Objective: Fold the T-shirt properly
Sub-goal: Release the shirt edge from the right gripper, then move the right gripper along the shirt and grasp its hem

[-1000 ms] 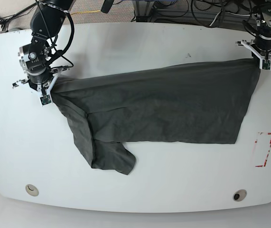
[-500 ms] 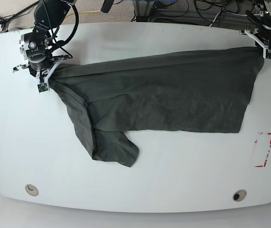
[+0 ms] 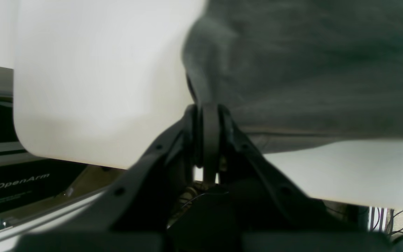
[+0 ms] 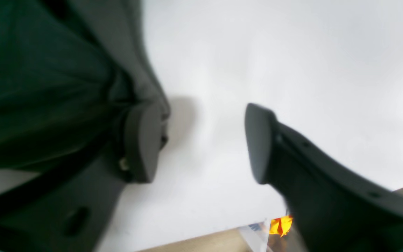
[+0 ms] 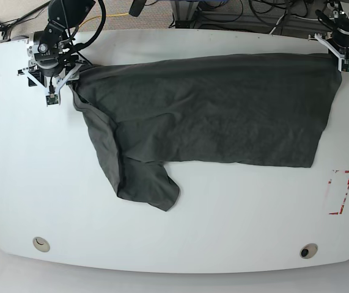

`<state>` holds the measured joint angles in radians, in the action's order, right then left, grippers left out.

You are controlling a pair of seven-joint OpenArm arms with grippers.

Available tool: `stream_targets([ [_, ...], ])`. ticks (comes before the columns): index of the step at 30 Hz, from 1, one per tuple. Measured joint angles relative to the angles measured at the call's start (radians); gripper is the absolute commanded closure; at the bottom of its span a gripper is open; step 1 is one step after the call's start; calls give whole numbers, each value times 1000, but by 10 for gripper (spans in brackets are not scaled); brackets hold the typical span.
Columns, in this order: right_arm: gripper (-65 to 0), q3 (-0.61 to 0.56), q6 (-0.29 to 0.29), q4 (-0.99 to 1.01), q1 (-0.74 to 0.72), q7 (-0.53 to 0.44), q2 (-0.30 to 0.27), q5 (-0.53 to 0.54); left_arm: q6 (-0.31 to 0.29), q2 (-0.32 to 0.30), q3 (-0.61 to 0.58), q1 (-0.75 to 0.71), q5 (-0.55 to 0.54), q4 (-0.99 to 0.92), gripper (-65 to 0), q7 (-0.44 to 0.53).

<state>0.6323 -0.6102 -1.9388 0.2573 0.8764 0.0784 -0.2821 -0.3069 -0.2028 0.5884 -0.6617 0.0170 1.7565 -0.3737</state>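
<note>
table (image 5: 174,232): white with rounded corners, filling the base view; a red outlined mark sits toward 4 o'clock, and two small round fittings lie along the near edge at 7 and 5 o'clock.

T-shirt (image 5: 211,110): dark charcoal cloth, spread across the upper half of the table from 10 o'clock to 2 o'clock. Its far edge runs close to the table's back edge. A bunched, doubled-over flap hangs down toward 7 o'clock of the cloth, so it does not lie flat.

left pincer (image 3: 206,115): at 2 o'clock in the base view, over the cloth's far corner. Jaws pressed together with a thin fold of T-shirt nipped between them, as the left wrist view shows.

right pincer (image 4: 201,140): at 10 o'clock in the base view. Jaws stand apart with bare table between them; one finger (image 4: 142,140) lies against the cloth's edge, the other is clear of it. Nothing is gripped.

risk, uneven hold: only one corner is pinned. If the left arm pulls, I judge the free side would drag and skew the far edge.

risk, rumpled flap: folding over the bunched part near 7 o'clock would likely lock in creases; it wants smoothing first.

risk, snag: the finger touching the cloth could catch the hem as the right arm lifts, pulling the corner out of line.
</note>
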Motion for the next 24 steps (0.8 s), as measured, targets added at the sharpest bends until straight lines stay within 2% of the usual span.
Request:
stream_targets([
  [6,-523,-13,-2,-40,14,-1,13,110,0,0,0,0,2,-10,-10,0],
  [8,-523,-18,-27,-44,17,-1,11,139,2,0,0,0,1,-10,-10,0],
  [10,-523,-29,-75,-51,27,1,8,178,2,0,0,-1,1,-10,-10,0],
  [13,-522,-87,-82,-51,22,12,10,182,2,0,0,0,2,-10,-7,0],
  [19,-412,-207,-90,-48,-34,2,-12,196,3,0,0,-1,2,-10,-7,0],
  [24,-387,-290,-90,-10,-97,-1,-53,201,3,-1,0,-1,2,-10,-7,0],
])
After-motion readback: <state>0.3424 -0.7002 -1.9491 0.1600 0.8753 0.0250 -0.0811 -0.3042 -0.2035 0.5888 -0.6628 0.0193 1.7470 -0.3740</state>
